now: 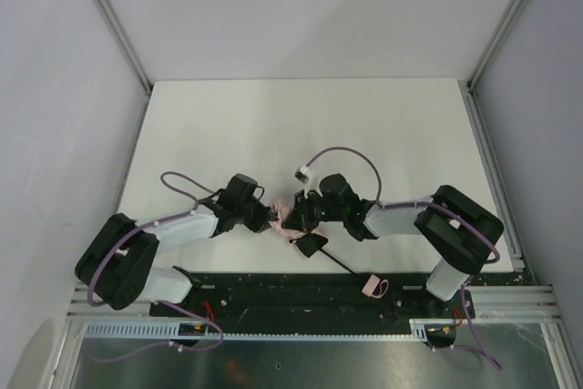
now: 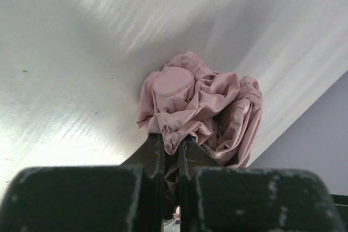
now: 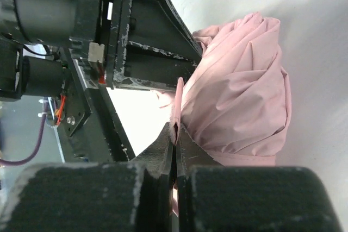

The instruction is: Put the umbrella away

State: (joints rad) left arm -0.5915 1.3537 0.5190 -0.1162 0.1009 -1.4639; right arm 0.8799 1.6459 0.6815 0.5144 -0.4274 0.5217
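Note:
The umbrella is a bunched pale pink bundle between the two arms at the near middle of the white table. Its thin black shaft runs to the near right and ends at the small pink handle. My left gripper is shut on a fold of the pink fabric. My right gripper is shut on a thin edge of the pink canopy. The left gripper's body shows close by in the right wrist view.
The white table stretches away behind the arms. Grey walls with metal frame posts stand on both sides. A black base rail runs along the near edge, under the handle.

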